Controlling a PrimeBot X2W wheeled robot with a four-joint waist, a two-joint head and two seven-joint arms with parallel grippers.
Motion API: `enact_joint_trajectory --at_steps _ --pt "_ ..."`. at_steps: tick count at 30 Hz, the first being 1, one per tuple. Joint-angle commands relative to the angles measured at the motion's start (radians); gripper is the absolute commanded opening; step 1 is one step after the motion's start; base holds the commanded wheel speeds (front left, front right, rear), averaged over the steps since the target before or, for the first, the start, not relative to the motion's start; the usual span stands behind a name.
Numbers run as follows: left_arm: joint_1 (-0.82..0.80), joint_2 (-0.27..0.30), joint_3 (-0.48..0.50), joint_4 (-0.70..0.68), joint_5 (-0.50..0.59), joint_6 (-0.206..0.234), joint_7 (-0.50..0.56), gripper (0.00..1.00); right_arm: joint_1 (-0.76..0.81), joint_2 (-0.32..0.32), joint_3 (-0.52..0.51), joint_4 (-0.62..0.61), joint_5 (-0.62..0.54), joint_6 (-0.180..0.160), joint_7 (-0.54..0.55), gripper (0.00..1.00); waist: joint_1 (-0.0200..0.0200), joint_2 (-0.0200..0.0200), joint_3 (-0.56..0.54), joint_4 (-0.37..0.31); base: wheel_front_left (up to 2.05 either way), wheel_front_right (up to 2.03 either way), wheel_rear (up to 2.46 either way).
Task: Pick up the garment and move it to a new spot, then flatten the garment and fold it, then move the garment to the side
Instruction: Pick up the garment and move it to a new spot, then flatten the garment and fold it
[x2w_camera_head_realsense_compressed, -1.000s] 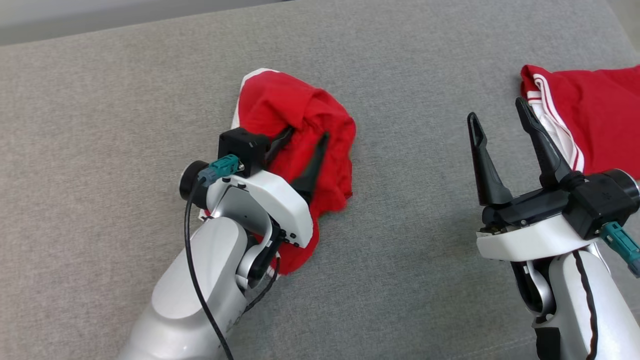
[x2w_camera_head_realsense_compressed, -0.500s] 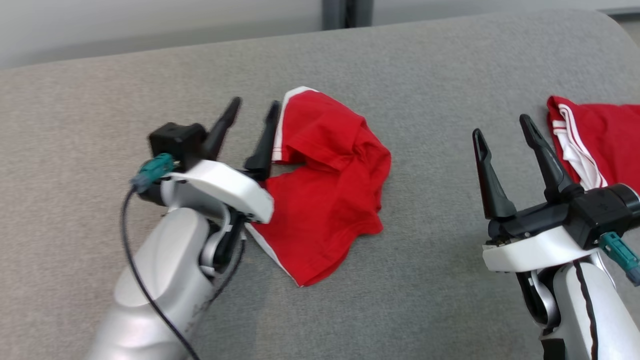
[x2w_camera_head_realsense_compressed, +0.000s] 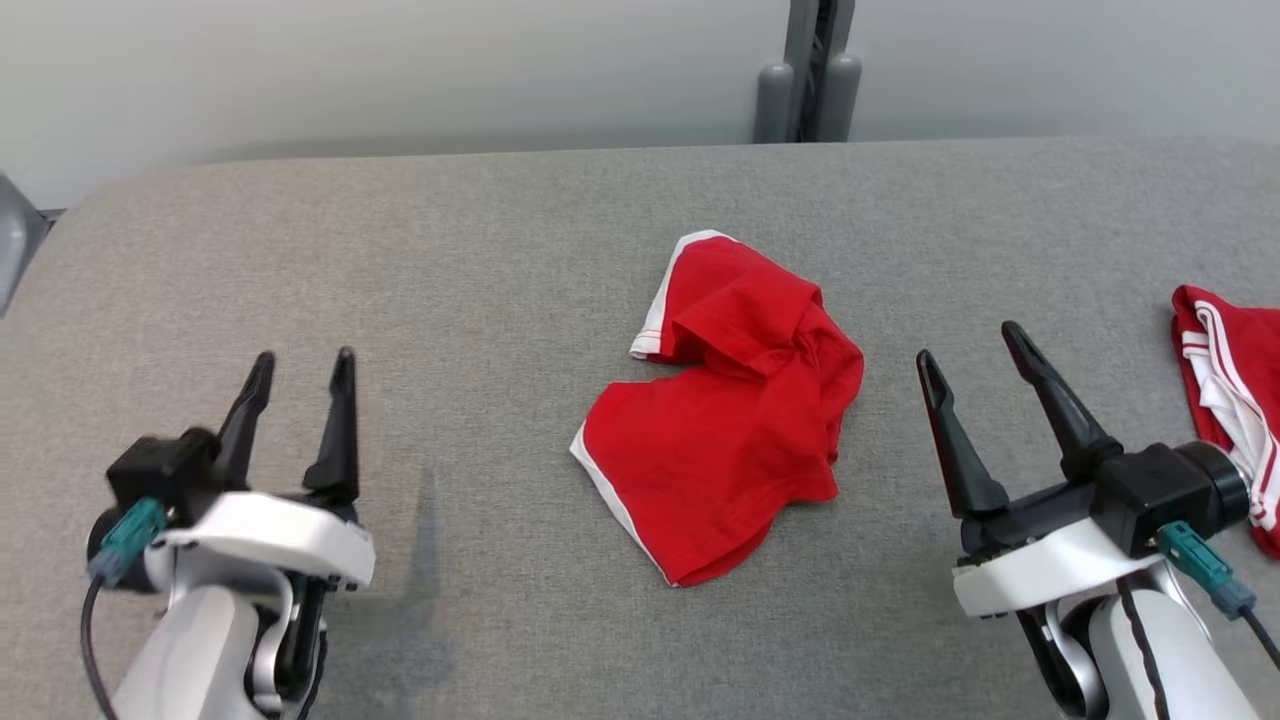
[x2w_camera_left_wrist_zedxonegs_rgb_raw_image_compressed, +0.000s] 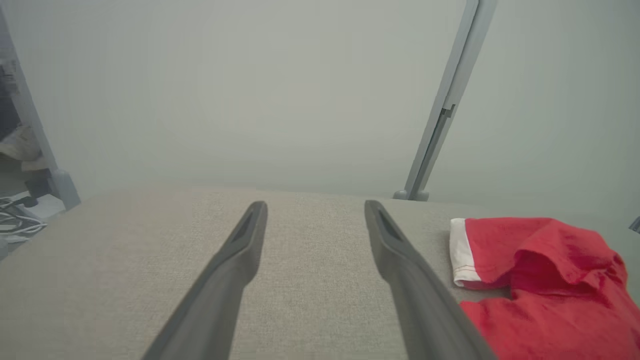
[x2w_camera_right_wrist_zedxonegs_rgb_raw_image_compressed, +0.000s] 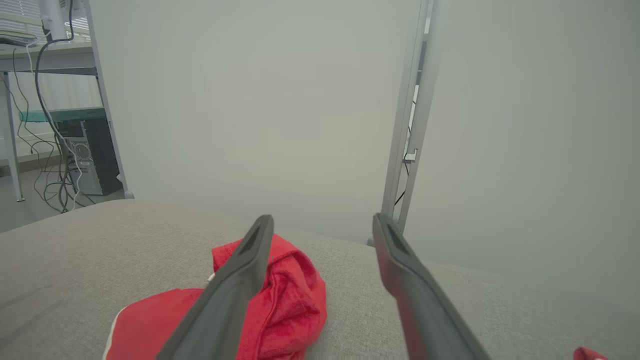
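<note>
Grey fabric-covered surface (x2w_camera_head_realsense_compressed: 450, 250) spans the head view. A crumpled red garment (x2w_camera_head_realsense_compressed: 735, 430) with white trim lies at its centre, untouched, between the two arms. The left gripper (x2w_camera_head_realsense_compressed: 305, 355), fingers spread and empty, sits well apart from the garment on its left. The right gripper (x2w_camera_head_realsense_compressed: 967, 342), likewise spread and empty, stands near the garment's right edge. A second red-and-white cloth (x2w_camera_head_realsense_compressed: 1225, 400) lies at far right. A grey post (x2w_camera_head_realsense_compressed: 805, 80) rises behind.
</note>
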Motion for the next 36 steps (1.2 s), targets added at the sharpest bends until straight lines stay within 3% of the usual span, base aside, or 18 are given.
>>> enact_joint_trajectory --at_steps 1,6,17,27,36 --pt "0.041 0.0 0.037 -0.033 0.017 0.011 -0.005 1.0 0.016 -0.006 0.004 0.006 0.01 0.0 -0.006 1.0 0.0 0.0 -0.011 0.012 0.0 0.0 0.0" --pt "0.161 -0.066 0.161 -0.13 0.067 0.013 -0.005 1.0 0.031 -0.009 0.013 0.012 0.016 0.0 -0.006 1.0 0.0 0.0 -0.013 0.022 0.0 0.0 0.0" --pt "0.22 -0.181 0.271 -0.154 0.193 -0.081 -0.006 1.0 0.045 0.008 0.042 0.039 0.021 0.0 -0.006 1.0 0.0 0.0 -0.02 0.033 0.0 0.0 0.0" --pt "0.197 -0.213 0.299 -0.113 0.244 -0.121 -0.006 1.0 0.06 0.02 0.057 0.123 0.067 0.0 -0.006 1.0 0.0 0.0 0.015 0.064 0.0 0.0 0.0" --pt "0.175 -0.223 0.297 -0.088 0.256 -0.137 -0.006 1.0 0.027 0.03 0.079 0.304 0.105 0.0 -0.004 1.0 0.0 0.0 0.045 0.117 0.0 0.0 0.0"
